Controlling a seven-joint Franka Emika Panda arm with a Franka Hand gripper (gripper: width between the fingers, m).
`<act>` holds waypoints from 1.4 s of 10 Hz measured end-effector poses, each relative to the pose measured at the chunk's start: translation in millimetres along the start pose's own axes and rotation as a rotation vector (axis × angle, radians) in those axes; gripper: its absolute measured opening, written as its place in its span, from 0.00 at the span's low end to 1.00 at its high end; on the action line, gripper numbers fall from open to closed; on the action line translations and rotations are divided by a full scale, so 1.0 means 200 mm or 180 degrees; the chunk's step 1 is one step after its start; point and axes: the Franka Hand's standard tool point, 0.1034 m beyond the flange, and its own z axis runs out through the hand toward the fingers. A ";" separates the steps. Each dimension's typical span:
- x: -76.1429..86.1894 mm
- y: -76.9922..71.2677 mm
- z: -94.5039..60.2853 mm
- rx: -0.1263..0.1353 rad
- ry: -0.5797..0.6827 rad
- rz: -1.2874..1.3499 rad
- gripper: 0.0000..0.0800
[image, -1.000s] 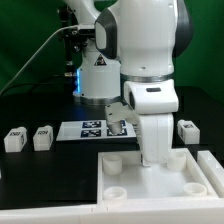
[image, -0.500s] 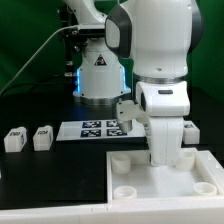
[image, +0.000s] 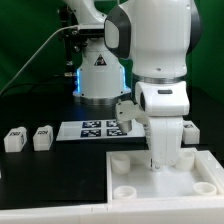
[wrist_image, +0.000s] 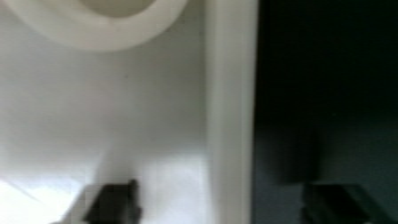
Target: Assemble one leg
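Note:
Two white legs with black tags stand at the exterior view's left [image: 14,139] [image: 42,137], and a third leg [image: 192,131] stands at its right behind the arm. My gripper [image: 165,160] hangs low over the far part of the large white tabletop [image: 140,180], a fingertip visible below the hand. In the wrist view the gripper [wrist_image: 222,203] is open and empty. One finger [wrist_image: 116,200] is over the tabletop [wrist_image: 107,110], the other over the dark table, and the panel's edge runs between them. A round socket [wrist_image: 125,18] shows ahead.
The marker board [image: 92,128] lies between the left legs and the arm. The robot base [image: 98,70] with a blue light stands at the back. Black table surface [image: 50,185] surrounds the tabletop. A green backdrop closes the rear.
One second ago the arm was further to the exterior view's left. It has shifted right, and the tabletop has shifted right with it. My gripper opened in the last half second.

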 end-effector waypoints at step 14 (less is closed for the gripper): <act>0.03 -0.06 -0.15 0.0030 -0.0077 0.0381 0.81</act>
